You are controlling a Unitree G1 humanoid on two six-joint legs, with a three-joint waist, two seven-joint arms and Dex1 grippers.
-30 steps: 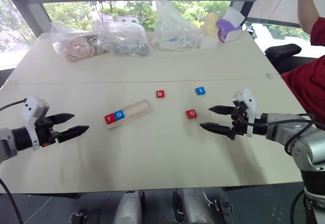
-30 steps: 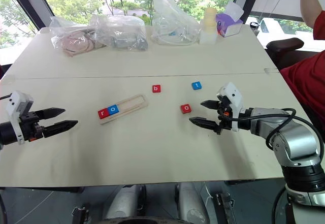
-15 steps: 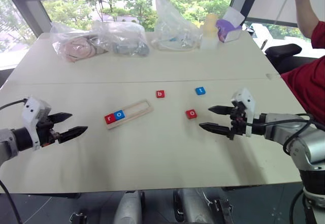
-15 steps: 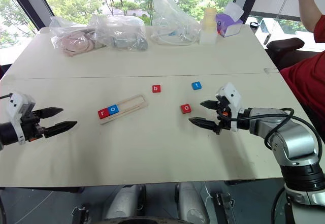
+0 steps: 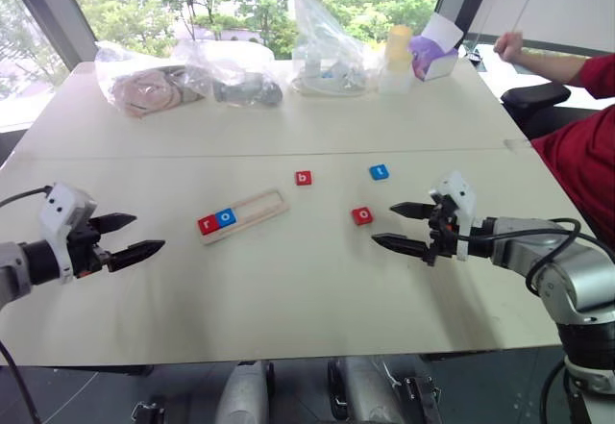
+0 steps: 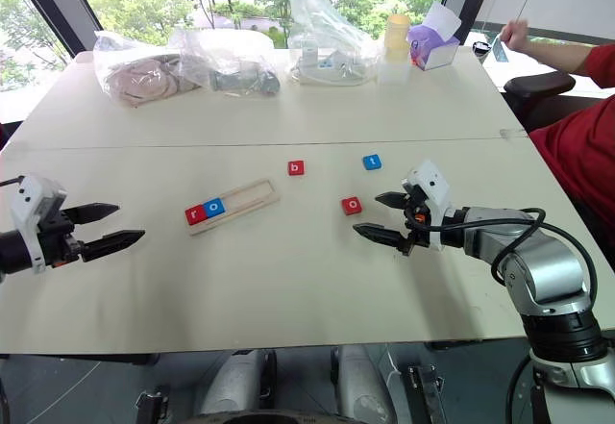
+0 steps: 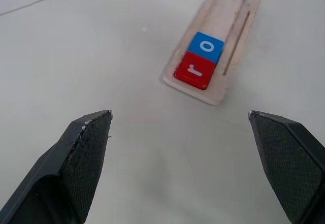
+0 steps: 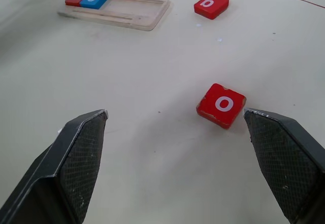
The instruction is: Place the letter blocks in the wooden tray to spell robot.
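Note:
The wooden tray lies mid-table and holds a red r block and a blue o block at its left end. Loose on the table are a red b block, a blue t block and a red o block. My right gripper hovers open just right of the red o block, empty. My left gripper is open and empty, well left of the tray.
Clear plastic bags of items, a pale bottle and a purple-and-white box line the table's far edge. A person in a red shirt sits at the right, one hand on the blind's cord.
The person's raised arm has come down with the blind's cord. The window blind has gone up. Both grippers stay where they were, open.

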